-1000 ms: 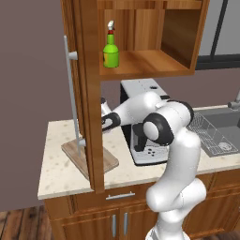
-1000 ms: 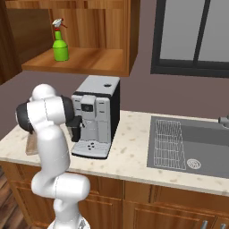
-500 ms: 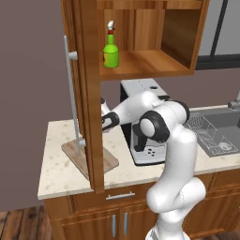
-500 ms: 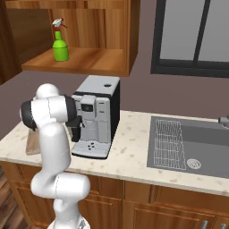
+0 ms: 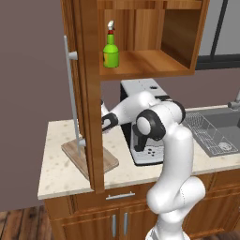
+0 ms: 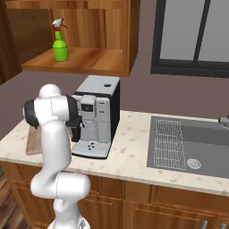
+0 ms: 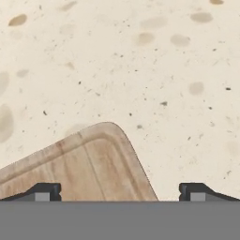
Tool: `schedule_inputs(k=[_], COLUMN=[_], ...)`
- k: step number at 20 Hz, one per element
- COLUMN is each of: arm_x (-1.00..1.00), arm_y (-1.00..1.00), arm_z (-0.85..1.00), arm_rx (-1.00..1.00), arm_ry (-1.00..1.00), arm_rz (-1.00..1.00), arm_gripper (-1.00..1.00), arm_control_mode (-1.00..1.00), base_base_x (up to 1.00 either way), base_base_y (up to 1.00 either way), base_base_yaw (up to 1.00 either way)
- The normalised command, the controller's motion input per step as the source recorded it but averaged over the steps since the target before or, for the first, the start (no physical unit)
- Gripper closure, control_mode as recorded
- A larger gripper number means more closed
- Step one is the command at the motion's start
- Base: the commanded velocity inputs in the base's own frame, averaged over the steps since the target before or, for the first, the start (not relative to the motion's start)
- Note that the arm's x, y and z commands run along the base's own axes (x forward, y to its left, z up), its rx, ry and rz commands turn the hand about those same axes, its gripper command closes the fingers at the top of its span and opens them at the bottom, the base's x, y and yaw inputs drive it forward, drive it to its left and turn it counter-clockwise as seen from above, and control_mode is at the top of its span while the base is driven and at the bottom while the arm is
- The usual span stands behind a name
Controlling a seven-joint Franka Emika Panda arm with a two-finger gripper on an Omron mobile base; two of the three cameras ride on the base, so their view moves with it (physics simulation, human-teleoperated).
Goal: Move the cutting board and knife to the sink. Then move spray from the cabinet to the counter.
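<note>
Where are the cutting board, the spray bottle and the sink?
cutting board [image 7: 79, 164]: hand view, wooden face near its rounded corner.
spray bottle [image 5: 111, 55]: left base view, green body, on the cabinet shelf.
sink [image 6: 203, 145]: right base view, basin floor.

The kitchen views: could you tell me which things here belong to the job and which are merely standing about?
Job:
cutting board
sink
spray on the cabinet shelf
counter
gripper, open over the board's corner

Standing about:
coffee machine
window

A mauve-grey wall [image 6: 143, 94] with a dark-framed window [image 6: 192, 38], wooden base cabinets [image 5: 112, 220] and plank floor [image 5: 18, 225]
</note>
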Motion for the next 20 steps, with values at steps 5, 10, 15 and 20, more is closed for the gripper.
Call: schedule_inputs(k=[5,10,15,20], arm_x=[0.13,0.11,0.10,0.16], arm_y=[0.11,0.20,0.21,0.17], arm_z=[-0.14,-0.01,-0.01,-0.11], arm_rx=[-0.01,0.00,0.00,0.00], arm_ry=[0.00,0.00,0.00,0.00], arm_rz=[-0.02,-0.04,-0.05,-0.05], arm_gripper=[-1.00,-1.00,-1.00,-1.00], arm_control_mode=[-1.00,-1.00,-1.00,-1.00], base_base_x=[0.00,0.00,0.00,0.00], base_base_y=[0.00,0.00,0.00,0.00], base_base_yaw=[0.00,0.00,0.00,0.00])
